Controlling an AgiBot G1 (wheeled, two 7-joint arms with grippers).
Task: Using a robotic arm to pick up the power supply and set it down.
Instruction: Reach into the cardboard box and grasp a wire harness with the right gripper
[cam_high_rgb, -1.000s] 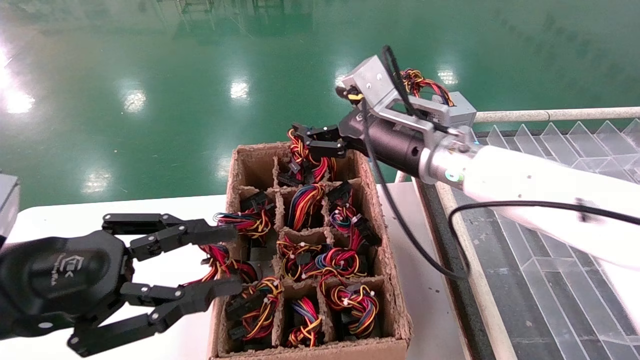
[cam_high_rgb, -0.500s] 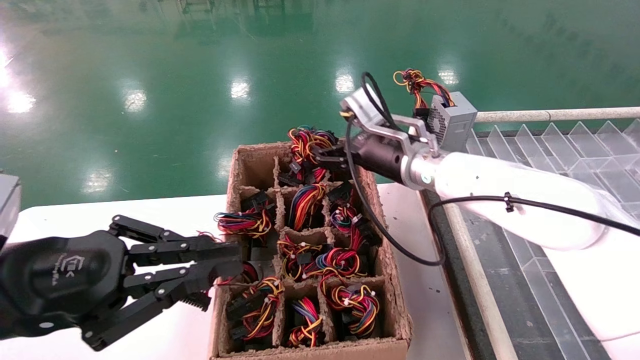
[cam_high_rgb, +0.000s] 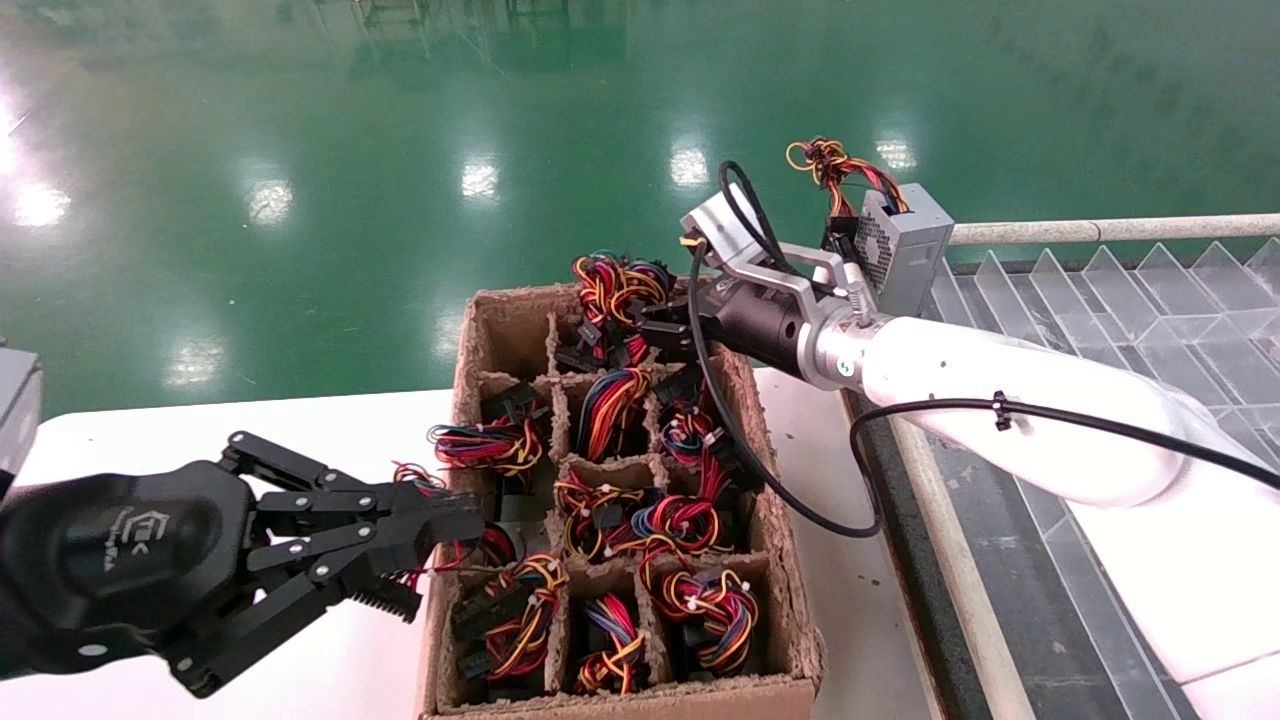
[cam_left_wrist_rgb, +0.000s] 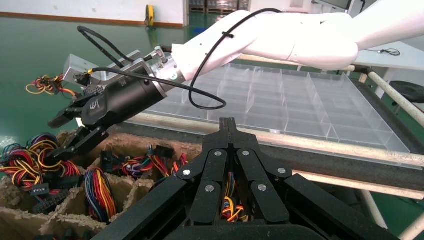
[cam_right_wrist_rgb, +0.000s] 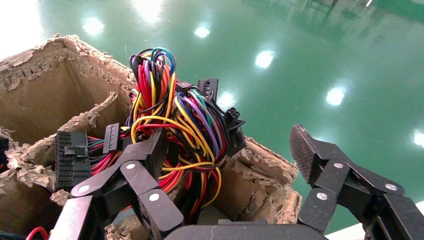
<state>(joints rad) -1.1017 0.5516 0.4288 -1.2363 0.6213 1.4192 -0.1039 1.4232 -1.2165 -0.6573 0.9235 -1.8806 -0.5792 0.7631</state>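
The power supply stands in the far cell of the cardboard box (cam_high_rgb: 500, 300). Only its red, yellow and black wire bundle (cam_high_rgb: 615, 285) (cam_right_wrist_rgb: 170, 115) shows above the rim; the grey body is hidden in the cell. My right gripper (cam_high_rgb: 655, 322) (cam_right_wrist_rgb: 227, 150) (cam_left_wrist_rgb: 62, 135) is open at that cell. One finger (cam_right_wrist_rgb: 145, 155) touches the bundle and the other (cam_right_wrist_rgb: 310, 150) hangs outside the box wall. My left gripper (cam_high_rgb: 465, 515) (cam_left_wrist_rgb: 227, 125) is shut at the box's near left wall, with loose red wires (cam_high_rgb: 410, 472) beside its fingers.
Other cells hold several wire bundles (cam_high_rgb: 690, 600). A grey box with a perforated grille (cam_high_rgb: 905, 245) stands on the corner of a clear divided tray (cam_high_rgb: 1100, 300) to the right. The white table (cam_high_rgb: 200, 430) lies left of the box.
My left gripper has shut beside the red wires at the box's left wall. The right arm has dropped and turned, bringing its open fingers down around the far bundle.
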